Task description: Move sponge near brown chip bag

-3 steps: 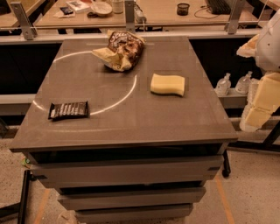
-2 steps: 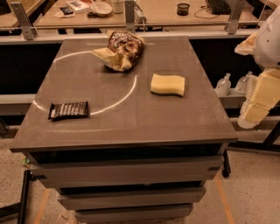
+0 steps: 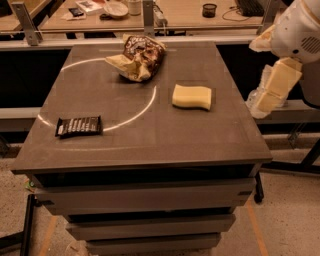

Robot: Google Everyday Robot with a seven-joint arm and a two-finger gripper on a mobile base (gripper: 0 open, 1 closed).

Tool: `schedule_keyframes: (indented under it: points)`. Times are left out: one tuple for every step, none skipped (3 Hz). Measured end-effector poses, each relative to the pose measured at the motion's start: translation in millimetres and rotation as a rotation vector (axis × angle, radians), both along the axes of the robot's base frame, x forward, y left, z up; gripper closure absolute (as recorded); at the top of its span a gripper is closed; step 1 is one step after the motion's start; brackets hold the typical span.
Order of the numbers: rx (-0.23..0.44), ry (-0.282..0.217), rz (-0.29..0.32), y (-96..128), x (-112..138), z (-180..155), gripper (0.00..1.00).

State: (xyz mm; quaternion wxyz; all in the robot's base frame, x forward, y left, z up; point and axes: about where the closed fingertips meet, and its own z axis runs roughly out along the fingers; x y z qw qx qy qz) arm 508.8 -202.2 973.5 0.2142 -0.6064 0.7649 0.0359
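The pale yellow sponge (image 3: 192,96) lies flat on the right middle of the dark table top (image 3: 150,140). The brown chip bag (image 3: 139,56), crumpled with pale yellow parts, lies at the back centre, a hand's width to the sponge's upper left. My gripper (image 3: 264,101) hangs at the end of the white arm (image 3: 300,30) off the table's right edge. It is higher than the sponge, to its right, and apart from it. Nothing shows in it.
A flat dark bar wrapper (image 3: 79,126) lies at the front left of the table. A white arc is painted across the top. A bench with a bowl (image 3: 116,8) and a dark cup (image 3: 209,10) stands behind. Drawers sit below the table.
The arm and gripper have moved back and a little left, closer to the table's right edge. The sponge, chip bag and wrapper have not moved.
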Motion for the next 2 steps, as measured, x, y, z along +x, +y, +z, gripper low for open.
schedule_keyframes:
  points:
    - [0.059,0.018,-0.037,13,38,-17,0.0]
    - [0.183,-0.032,-0.133,20,75,-27,0.0]
